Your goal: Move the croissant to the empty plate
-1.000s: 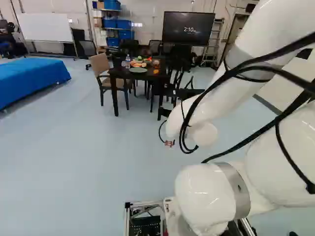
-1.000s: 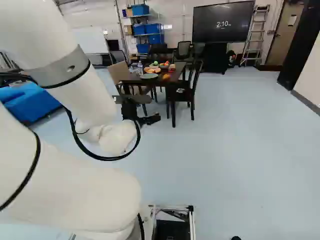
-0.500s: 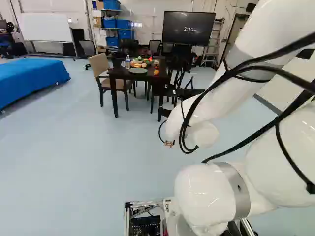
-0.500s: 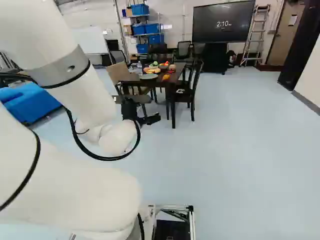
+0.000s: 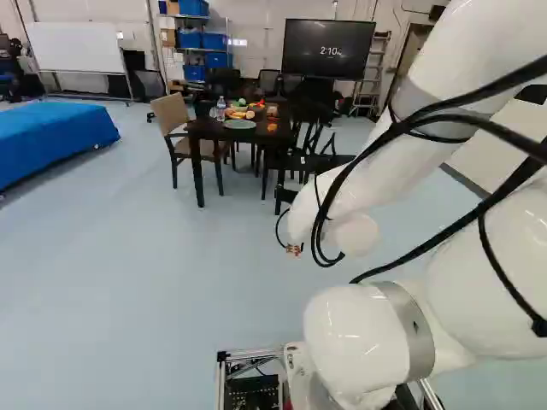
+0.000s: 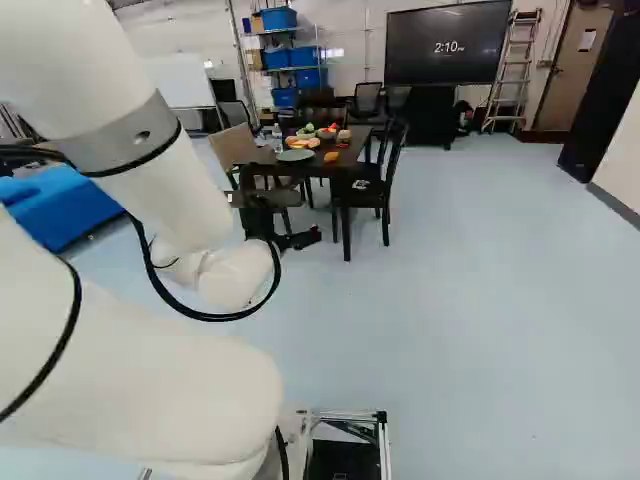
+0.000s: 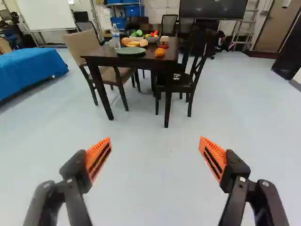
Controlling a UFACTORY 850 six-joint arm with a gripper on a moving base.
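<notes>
Left base view, from its left side: a blue cloth (image 5: 51,141) hangs over something long and low, and a whiteboard (image 5: 77,47) stands beyond it. Next comes a beige armchair (image 7: 84,44), drawn up beside the dark bench (image 7: 108,60), with a shelf of blue bins (image 5: 203,40) against the wall behind. On the bench, a clear bottle (image 7: 115,36) stands upright just beside a green plate (image 7: 131,51), which lies near the front edge. Behind the plate are yellow and orange foods (image 7: 134,44) and green pieces (image 7: 136,34). One orange-coloured piece (image 7: 160,52) sits near the front edge, on the plate's other side from the bottle. The croissant is probably somewhere among this food, though it is too small here to say which piece it is.

The gripper (image 5: 289,178) hangs well apart from the bench; in the wrist view its two orange pads (image 7: 99,157) are spread wide, with floor (image 7: 155,160) showing between them. A dark chair (image 7: 171,85) stands at the bench. Farther along are a wall screen (image 5: 329,49), a ladder (image 5: 373,68) and, nearest, the white arm (image 5: 385,162).
</notes>
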